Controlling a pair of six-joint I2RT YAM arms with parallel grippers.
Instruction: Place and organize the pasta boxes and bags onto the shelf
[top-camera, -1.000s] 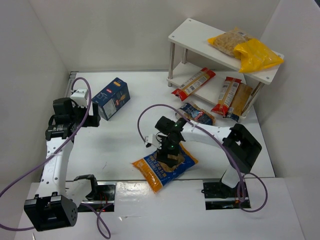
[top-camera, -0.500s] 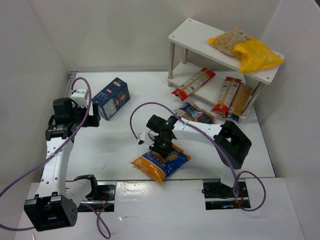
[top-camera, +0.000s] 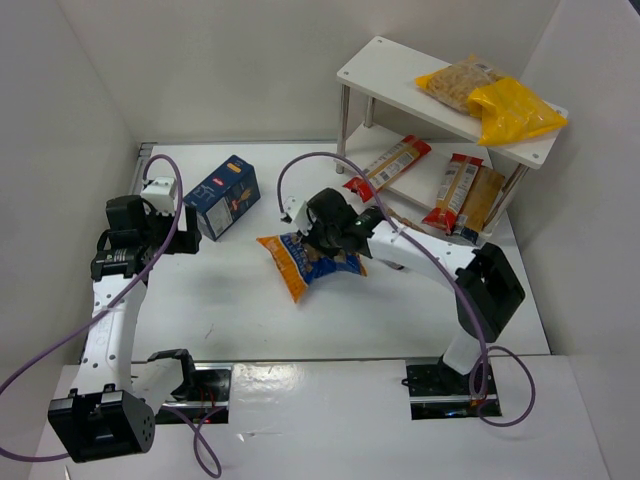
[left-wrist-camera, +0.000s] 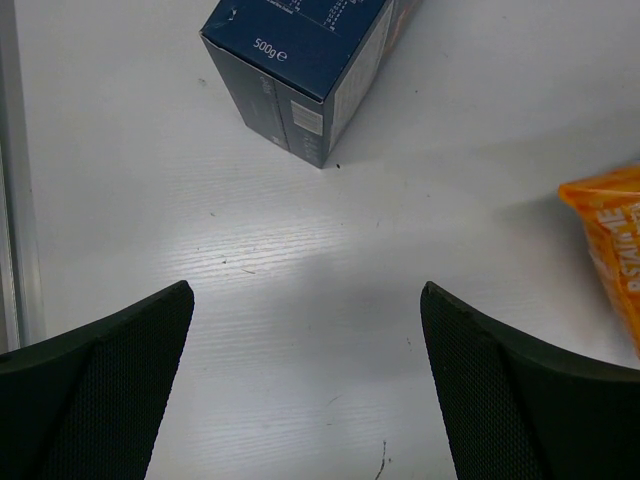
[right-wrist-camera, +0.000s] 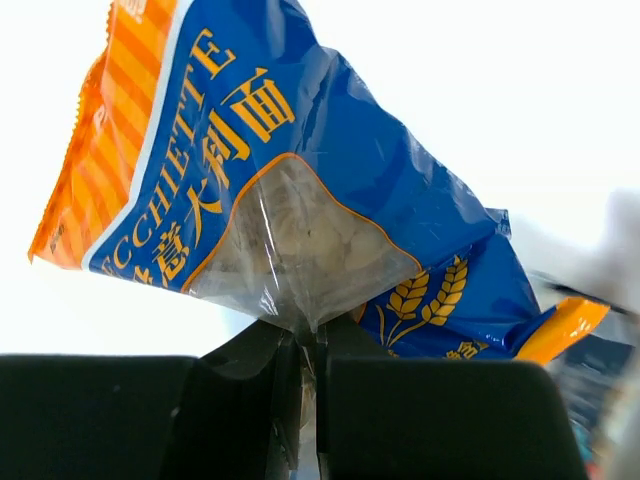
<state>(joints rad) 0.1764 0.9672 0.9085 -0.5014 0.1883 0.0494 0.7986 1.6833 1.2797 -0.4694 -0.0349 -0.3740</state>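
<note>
Standing upper right, the white two-tier shelf (top-camera: 385, 70) held several packets. Mid-frame, the right gripper (top-camera: 324, 248) pinched tight the orange-and-blue plastic pasta bag (top-camera: 292, 265), its long axis roughly left-right. The left gripper (left-wrist-camera: 305, 380) gaped wide, empty, near the diagonal dark-blue cardboard pasta box (top-camera: 222, 196).

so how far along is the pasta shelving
Done: two yellow bags on top of the shelf, three long packets on its lower board. In hand: the orange-and-blue bag, pinched by the right end effector. To do: the dark-blue box, near the open left end effector.
</note>
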